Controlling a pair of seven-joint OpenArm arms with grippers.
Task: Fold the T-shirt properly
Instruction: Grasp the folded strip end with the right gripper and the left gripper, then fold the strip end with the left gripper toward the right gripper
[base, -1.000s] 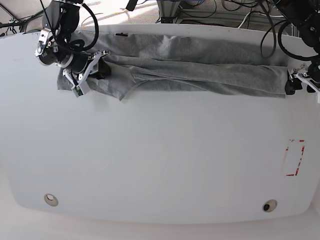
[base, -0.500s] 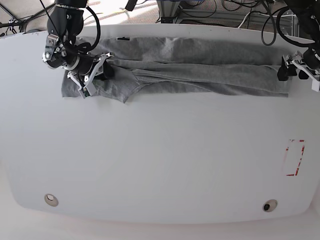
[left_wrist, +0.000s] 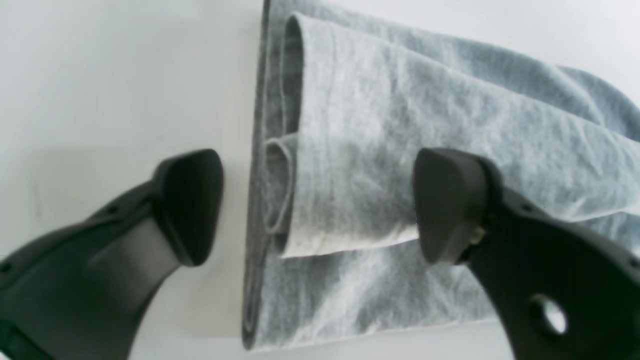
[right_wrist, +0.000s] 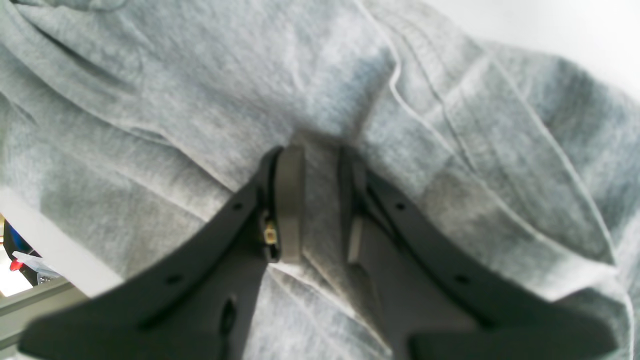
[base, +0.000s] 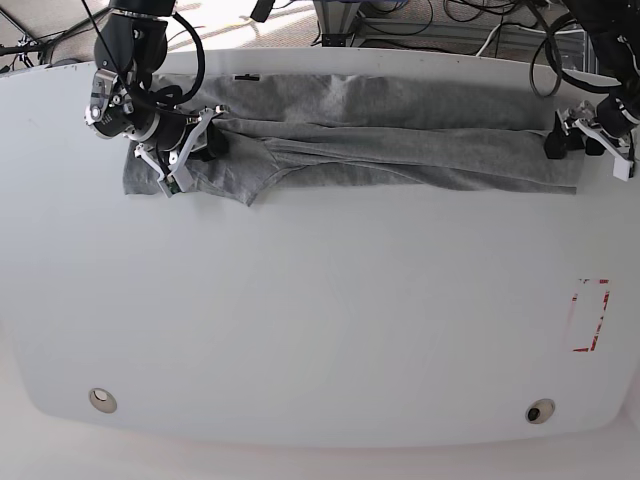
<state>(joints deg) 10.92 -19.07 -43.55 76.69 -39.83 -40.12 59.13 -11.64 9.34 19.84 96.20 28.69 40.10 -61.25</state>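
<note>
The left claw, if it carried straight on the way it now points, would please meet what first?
Most likely the folded hem end of the T-shirt: the left claw stands open astride its edge, one finger over bare table, though depth is unclear.

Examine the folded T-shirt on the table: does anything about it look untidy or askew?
Yes. The T-shirt lies in a long, wrinkled band, and near the right gripper a flap of cloth juts out unevenly below the fold.

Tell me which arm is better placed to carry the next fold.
Right. The right gripper is shut on the T-shirt; the left gripper is open, straddling the hem edge and holding nothing.
</note>
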